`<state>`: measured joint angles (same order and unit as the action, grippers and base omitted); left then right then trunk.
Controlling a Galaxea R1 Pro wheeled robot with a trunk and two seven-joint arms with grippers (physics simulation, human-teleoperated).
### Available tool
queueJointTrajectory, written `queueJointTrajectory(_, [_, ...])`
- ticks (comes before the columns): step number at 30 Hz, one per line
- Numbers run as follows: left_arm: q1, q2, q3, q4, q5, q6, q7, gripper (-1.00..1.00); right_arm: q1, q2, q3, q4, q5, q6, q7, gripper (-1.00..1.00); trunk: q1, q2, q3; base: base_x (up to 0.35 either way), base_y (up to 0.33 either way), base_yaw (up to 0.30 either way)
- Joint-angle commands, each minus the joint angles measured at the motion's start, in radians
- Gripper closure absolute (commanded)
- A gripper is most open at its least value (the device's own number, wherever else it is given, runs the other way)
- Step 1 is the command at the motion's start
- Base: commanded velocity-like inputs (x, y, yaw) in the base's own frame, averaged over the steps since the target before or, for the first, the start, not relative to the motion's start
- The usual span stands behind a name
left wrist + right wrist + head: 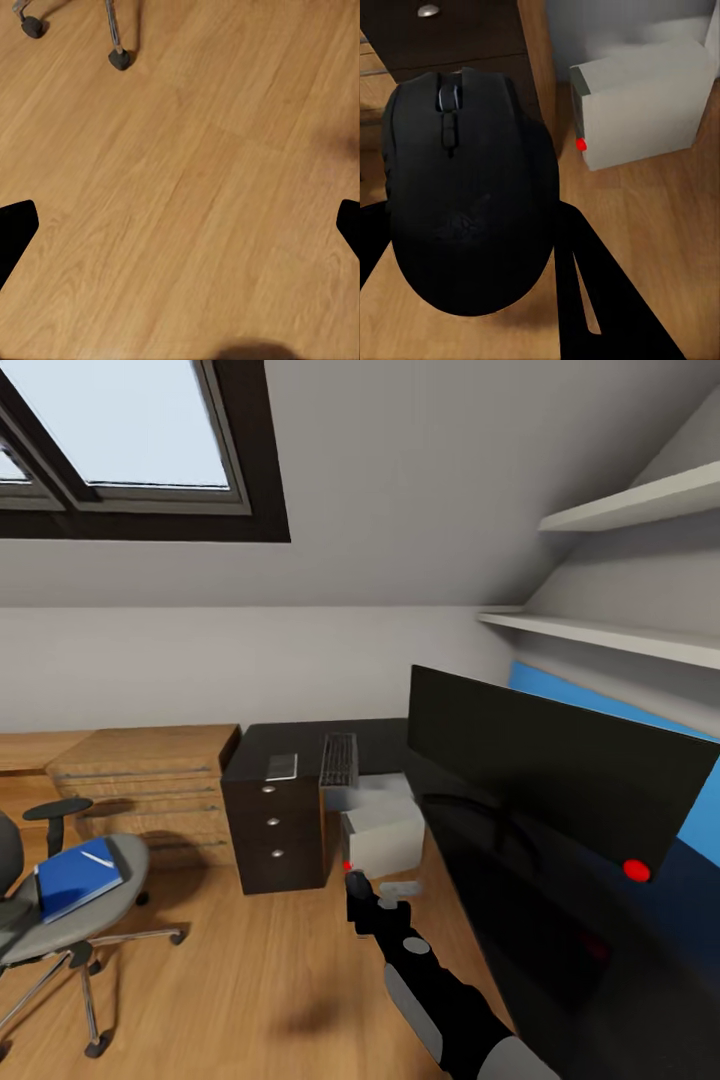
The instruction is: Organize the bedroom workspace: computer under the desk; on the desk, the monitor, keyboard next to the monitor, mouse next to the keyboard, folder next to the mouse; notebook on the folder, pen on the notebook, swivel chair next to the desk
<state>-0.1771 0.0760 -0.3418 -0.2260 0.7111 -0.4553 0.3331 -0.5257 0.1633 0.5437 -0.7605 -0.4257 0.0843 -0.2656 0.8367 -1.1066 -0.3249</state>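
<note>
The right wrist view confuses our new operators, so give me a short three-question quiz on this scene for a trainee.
1. True or false: the right gripper holds the mouse.
2. Where does the blue folder lie? A) on the desk B) on the swivel chair seat C) on the floor
3. Fill in: the keyboard lies on the desk, at the edge above the ____.

Key
1. True; the black mouse sits between the gripper's fingers, above the wooden floor.
2. B; a white pen lies on the folder.
3. computer, the light-grey box with the red light, standing on the floor under the desk.
</note>
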Motion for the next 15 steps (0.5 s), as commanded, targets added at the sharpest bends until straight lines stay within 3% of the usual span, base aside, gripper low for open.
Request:
queueJointTrajectory(1, [0.000,0.001,-0.009,-0.001,0.004,-0.002,0.007,-1.00,-0.001,-0.001,0.004,-0.002,-0.010,0.002,-0.015,1.00,0.001,-0.001,0.000,0.301,0.056,0.000])
queueJointTrajectory(5, [-0.001,0.000,-0.009,-0.001,0.004,-0.001,0.007,-1.00,-0.001,0.004,0.018,-0.001,-0.010,-0.031,-0.107,1.00,0.001,-0.001,0.007,0.317,0.024,0.000])
queueJointTrajectory(8, [-0.001,0.000,-0.009,-0.001,0.004,-0.001,0.007,-1.00,0.001,0.011,0.088,-0.002,-0.010,-0.081,-0.199,1.00,0.001,-0.001,0.011,0.326,0.007,0.000])
queueJointTrajectory(9, [-0.001,-0.001,-0.009,-0.001,0.004,-0.001,0.007,-1.00,0.002,0.011,0.129,-0.002,-0.011,-0.100,-0.230,1.00,0.001,-0.001,0.013,0.328,0.003,0.000])
queueJointTrajectory(10, [-0.001,-0.001,-0.009,-0.001,0.004,-0.002,0.007,-1.00,0.004,0.011,0.213,-0.002,-0.011,-0.142,-0.291,1.00,0.001,-0.001,0.013,0.330,0.001,0.000])
queueJointTrajectory(15, [-0.001,-0.001,-0.009,-0.001,0.004,-0.001,0.007,-1.00,0.004,0.011,0.268,-0.001,-0.013,-0.169,-0.342,1.00,0.001,-0.001,0.014,0.331,0.049,0.000])
